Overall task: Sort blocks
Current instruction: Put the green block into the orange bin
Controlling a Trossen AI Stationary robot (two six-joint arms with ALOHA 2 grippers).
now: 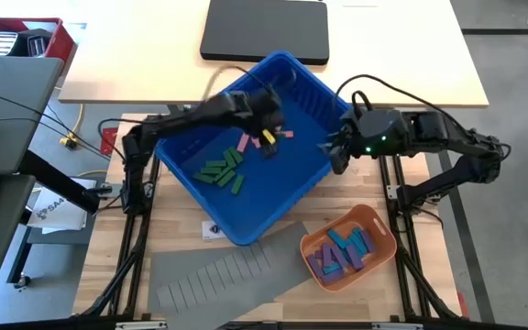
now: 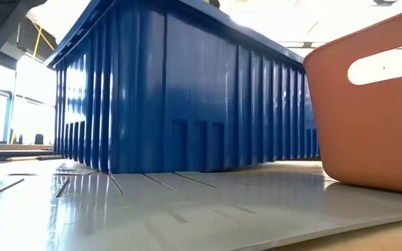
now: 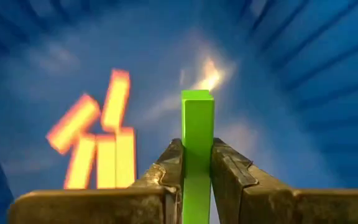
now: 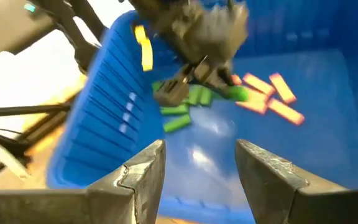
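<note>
A: Why do we have the left tool [image 3: 197, 180] down inside the blue bin [image 1: 200, 174]?

B: That is where the unsorted blocks lie. Its two fingers pinch a green block [image 3: 197, 137] by the flat sides, so the piece stands up straight between them and should not twist when lifted

A: And the rest of the pieces?

B: A heap of green blocks [image 1: 223, 171] and a few pink blocks [image 4: 272, 99] lie on the bin floor. Blue and purple ones [image 1: 342, 252] sit in the orange tray [image 1: 374, 220] near the table's front edge, well apart from the bin, so we judge the colours are being separated

A: What about our right tool [image 4: 197, 177]?

B: It hangs at the bin's right wall with fingers spread and nothing between them, clear of the left arm, waiting

A: The grey slotted sheet [image 1: 218, 275]?

B: It lies flat in front of the bin, with no blocks on it
</note>
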